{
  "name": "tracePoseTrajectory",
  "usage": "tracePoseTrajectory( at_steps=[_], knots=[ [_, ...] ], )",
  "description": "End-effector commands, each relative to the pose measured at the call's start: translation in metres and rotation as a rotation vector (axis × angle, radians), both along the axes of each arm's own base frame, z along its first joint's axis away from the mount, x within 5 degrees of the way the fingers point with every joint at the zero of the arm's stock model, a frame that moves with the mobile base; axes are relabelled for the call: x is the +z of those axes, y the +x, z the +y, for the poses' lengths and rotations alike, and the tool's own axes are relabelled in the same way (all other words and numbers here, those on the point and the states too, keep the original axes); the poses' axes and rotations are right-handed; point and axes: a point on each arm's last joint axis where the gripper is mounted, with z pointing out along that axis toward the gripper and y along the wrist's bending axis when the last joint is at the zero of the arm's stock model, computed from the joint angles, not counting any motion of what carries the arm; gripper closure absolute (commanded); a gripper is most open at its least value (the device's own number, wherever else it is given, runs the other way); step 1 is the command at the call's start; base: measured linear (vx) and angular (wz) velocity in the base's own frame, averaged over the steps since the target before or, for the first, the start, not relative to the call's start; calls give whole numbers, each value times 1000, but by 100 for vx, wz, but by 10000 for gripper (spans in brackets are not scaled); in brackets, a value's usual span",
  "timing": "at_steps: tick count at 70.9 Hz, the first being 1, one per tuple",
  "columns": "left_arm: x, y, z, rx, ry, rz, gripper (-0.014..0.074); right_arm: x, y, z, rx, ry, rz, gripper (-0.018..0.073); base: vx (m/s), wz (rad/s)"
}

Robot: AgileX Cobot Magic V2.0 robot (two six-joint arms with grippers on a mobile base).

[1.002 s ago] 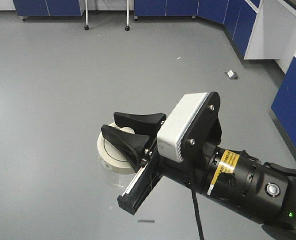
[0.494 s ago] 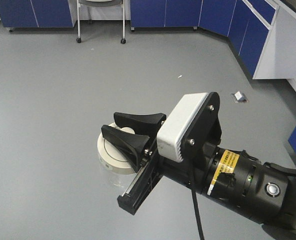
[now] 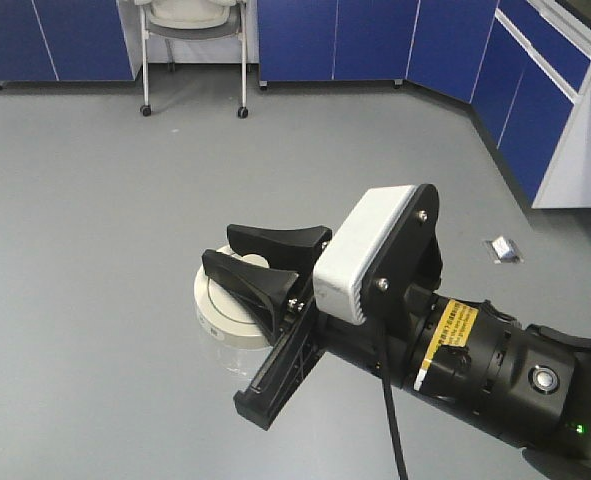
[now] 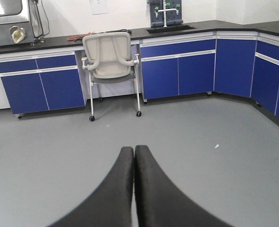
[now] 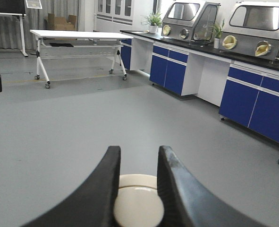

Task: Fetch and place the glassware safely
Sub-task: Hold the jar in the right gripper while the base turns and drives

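The glassware (image 3: pixel 218 312) is a squat clear jar with a cream-white round lid, seen in the front view over the grey floor. My right gripper (image 3: pixel 219 250) reaches in from the lower right, its black fingers (image 3: pixel 275 238) closed around the lid's central knob. The right wrist view shows the knob (image 5: pixel 138 205) pinched between the two fingers, with the lid's rim (image 5: pixel 137 180) just beyond it and the right gripper (image 5: pixel 139 153) pointing across open floor. In the left wrist view, my left gripper (image 4: pixel 133 150) is shut with nothing in it.
A wheeled chair (image 4: pixel 112 56) stands against blue base cabinets (image 4: pixel 177 71), and it also shows at the top of the front view (image 3: pixel 190 20). A small white scrap (image 3: pixel 503 250) lies on the floor. A white folding table (image 5: pixel 78 35) and a counter (image 5: pixel 215 52) lie ahead of the right wrist.
The background has slid toward me and to the right: more of the chair has come into view and the floor scrap has moved down and right. The right gripper and jar hold the same pose.
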Motion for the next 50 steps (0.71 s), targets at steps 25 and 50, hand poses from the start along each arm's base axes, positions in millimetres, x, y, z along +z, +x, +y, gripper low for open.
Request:
tracePoseTrajectory(
  at_steps=[25, 50],
  knots=[
    [14, 0, -1, -8, -14, -86, 603, 27, -4, -2, 23, 129, -90, 563, 58, 2],
    [14, 0, -1, -8, -14, -86, 603, 27, -4, -2, 23, 128, -90, 563, 56, 4]
  ],
)
